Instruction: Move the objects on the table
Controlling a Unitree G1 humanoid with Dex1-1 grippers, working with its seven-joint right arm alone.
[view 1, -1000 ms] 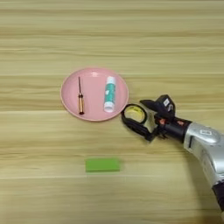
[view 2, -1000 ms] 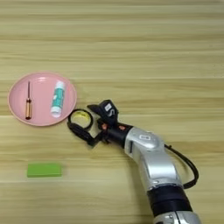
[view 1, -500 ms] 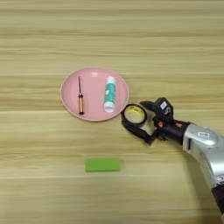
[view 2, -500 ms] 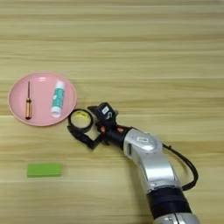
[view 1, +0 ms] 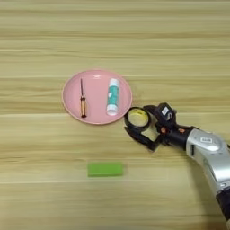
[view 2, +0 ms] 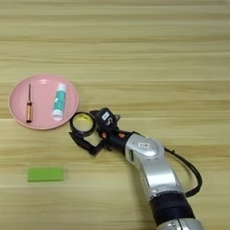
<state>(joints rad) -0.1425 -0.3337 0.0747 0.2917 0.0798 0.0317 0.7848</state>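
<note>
The black tape ring (view 1: 137, 117) with yellow inside lies on the table (view 1: 179, 54) just right of the pink round plate (view 1: 96, 80). My right gripper (view 1: 136, 120) stands open around the ring: one black finger (view 1: 149, 109) is at its far right side, and the other (view 1: 140, 137) runs along its near side. I cannot tell if either finger touches it. On the plate lie the thin orange-handled screwdriver (view 1: 82, 99) and the white-and-teal tube (view 1: 112, 96), side by side. The flat green block (view 1: 105, 169) rests nearer the front.
My silver forearm (view 2: 150, 164) comes in from the bottom right, with a black cable (view 2: 191, 168) looping off its right side. The plate's rim is almost touching the ring's left edge.
The gripper has come down slightly, closer to the table. The ring, plate, tube, screwdriver and block have stayed put.
</note>
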